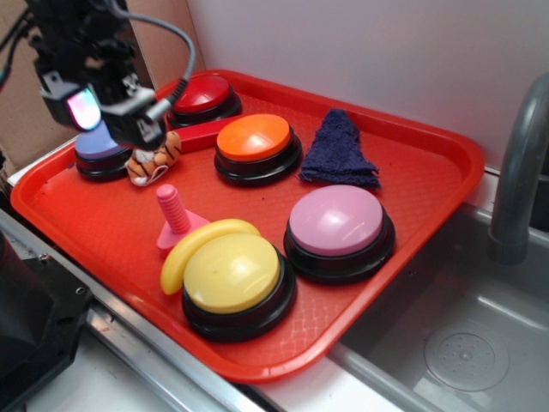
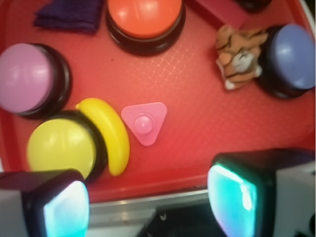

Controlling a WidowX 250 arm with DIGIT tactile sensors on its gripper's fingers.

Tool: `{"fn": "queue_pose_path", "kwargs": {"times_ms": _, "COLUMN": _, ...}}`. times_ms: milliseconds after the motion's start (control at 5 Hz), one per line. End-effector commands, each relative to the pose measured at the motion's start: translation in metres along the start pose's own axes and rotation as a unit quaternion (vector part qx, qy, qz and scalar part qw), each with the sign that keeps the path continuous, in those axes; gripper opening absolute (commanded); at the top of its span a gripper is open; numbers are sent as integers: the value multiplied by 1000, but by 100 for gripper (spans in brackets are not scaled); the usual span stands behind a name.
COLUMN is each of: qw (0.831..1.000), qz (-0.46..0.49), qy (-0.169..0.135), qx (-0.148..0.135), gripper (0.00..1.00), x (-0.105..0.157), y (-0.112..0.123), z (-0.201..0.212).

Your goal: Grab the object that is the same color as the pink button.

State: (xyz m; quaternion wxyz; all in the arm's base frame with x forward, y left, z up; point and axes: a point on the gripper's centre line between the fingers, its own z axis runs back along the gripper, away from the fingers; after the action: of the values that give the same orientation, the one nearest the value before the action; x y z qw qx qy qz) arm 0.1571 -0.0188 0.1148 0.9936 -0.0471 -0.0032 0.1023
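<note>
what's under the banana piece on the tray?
The yellow banana piece leans against the yellow button, its inner edge on the black base. Beneath is red tray; the strip directly under it is hidden. The pink toy stands beside it.

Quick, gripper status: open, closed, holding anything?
Gripper: open and empty, fingers spread wide, up above the tray; the pink peg toy sits untouched on it.

text: none readable | labels: none (buttons and tray plain) | numbers: none | signs: none
</note>
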Motion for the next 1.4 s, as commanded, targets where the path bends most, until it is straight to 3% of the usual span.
{"fn": "queue_pose_path", "kwargs": {"times_ms": 0, "qw": 1000, "qz": 22, "qy": 0, "qx": 15, "gripper": 100, "x": 16, "y": -3, "z": -37}}
{"fn": "queue_pose_path", "kwargs": {"times_ms": 400, "qw": 999, "qz": 32, "qy": 15, "qx": 25, "gripper": 100, "x": 20, "y": -6, "z": -60}}
{"fn": "queue_pose_path", "kwargs": {"times_ms": 600, "qw": 998, "qz": 42, "qy": 22, "qx": 34, "gripper": 92, "x": 19, "y": -7, "z": -67}}
{"fn": "queue_pose_path", "kwargs": {"times_ms": 800, "qw": 998, "qz": 49, "qy": 22, "qx": 31, "gripper": 0, "x": 19, "y": -5, "z": -68}}
{"fn": "queue_pose_path", "kwargs": {"times_ms": 1200, "qw": 999, "qz": 34, "qy": 21, "qx": 34, "gripper": 0, "x": 24, "y": -3, "z": -54}}
